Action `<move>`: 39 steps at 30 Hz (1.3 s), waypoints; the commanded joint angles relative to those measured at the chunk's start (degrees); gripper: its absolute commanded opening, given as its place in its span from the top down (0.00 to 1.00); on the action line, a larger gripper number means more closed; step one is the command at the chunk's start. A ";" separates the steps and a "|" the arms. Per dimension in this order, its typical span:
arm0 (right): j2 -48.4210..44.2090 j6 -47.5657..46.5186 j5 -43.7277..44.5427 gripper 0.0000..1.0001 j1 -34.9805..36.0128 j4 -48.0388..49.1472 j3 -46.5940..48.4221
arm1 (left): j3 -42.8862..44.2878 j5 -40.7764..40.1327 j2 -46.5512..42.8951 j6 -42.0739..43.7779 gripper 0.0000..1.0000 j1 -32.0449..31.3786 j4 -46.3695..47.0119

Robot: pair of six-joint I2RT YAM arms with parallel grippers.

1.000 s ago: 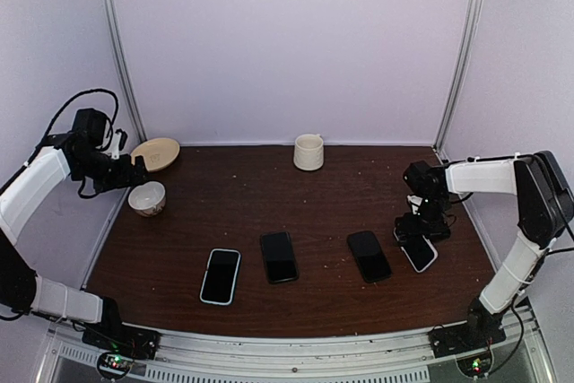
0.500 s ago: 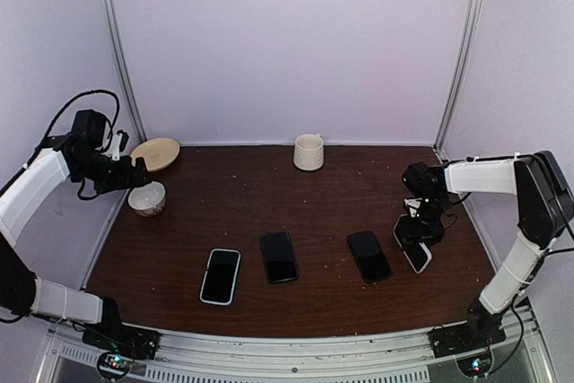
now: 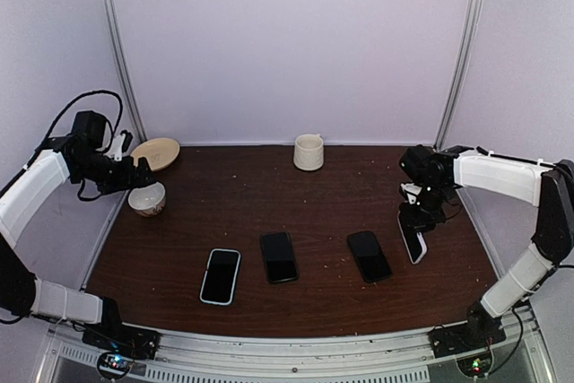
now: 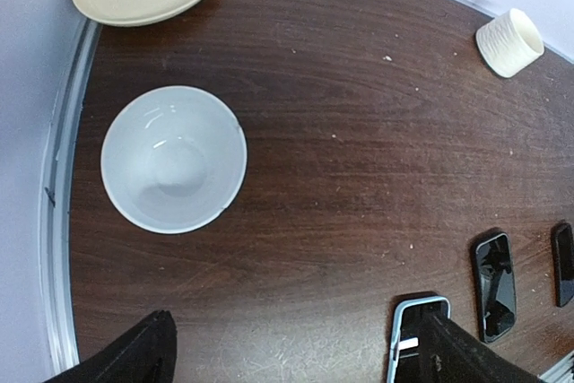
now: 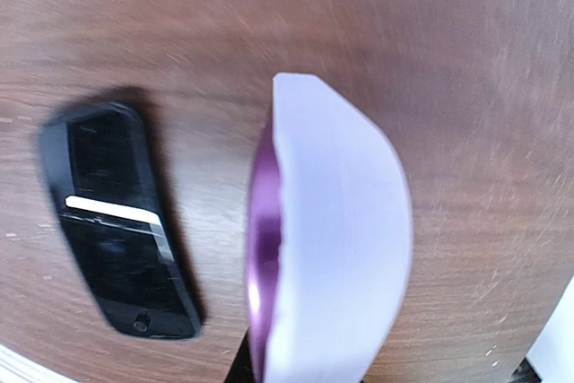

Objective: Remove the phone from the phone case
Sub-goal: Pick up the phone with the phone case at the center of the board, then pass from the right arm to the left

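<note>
- Clamped in right jaws: phone in pale case, now tipped up on edge over right side of table, earlier nearly flat.
- Spread wide, unmoved near white bowl: left jaws.

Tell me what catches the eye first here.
The right claw holds the cased phone tipped on edge at the right side of the table. Three other phones lie flat in a row near the front, and a white bowl sits far left.
</note>
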 commanded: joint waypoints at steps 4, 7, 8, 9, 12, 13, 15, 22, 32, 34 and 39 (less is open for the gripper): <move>-5.40 -4.60 -7.56 1.00 4.63 3.25 7.91 | -1.49 10.87 -0.94 2.07 0.06 -0.12 5.05; -6.35 -4.91 -11.42 1.00 6.24 7.40 8.99 | -2.36 21.59 -0.01 3.45 0.17 -1.64 7.58; -6.37 -4.71 -12.05 1.00 6.83 8.56 9.53 | -2.02 23.36 0.74 4.02 0.17 -3.54 7.69; -6.15 -4.69 -13.45 1.00 7.34 9.22 10.15 | -1.38 24.40 1.49 5.28 0.17 -5.59 7.23; -5.52 -5.65 -18.63 1.00 9.40 11.09 12.11 | 1.00 26.00 3.42 8.41 0.17 -12.01 5.09; -5.58 -6.36 -20.13 1.00 10.38 11.96 12.42 | 1.43 27.71 3.64 8.89 0.17 -13.89 5.08; -5.92 -7.51 -23.66 1.00 12.30 14.44 12.33 | 2.34 31.46 3.89 9.90 0.18 -17.66 5.33; -6.38 -11.20 -33.49 1.00 20.10 20.59 12.70 | 6.61 40.15 5.03 13.32 0.19 -31.00 5.57; -5.36 -13.89 -44.38 1.00 27.89 25.04 15.91 | 7.78 47.39 6.75 10.10 0.26 -40.06 14.91; -4.79 -13.85 -45.08 1.00 28.64 25.31 16.48 | 7.65 47.81 7.19 8.24 0.28 -40.68 17.42; -3.12 -13.69 -46.79 1.00 30.20 26.08 17.71 | 6.65 47.63 7.49 4.44 0.36 -41.42 24.40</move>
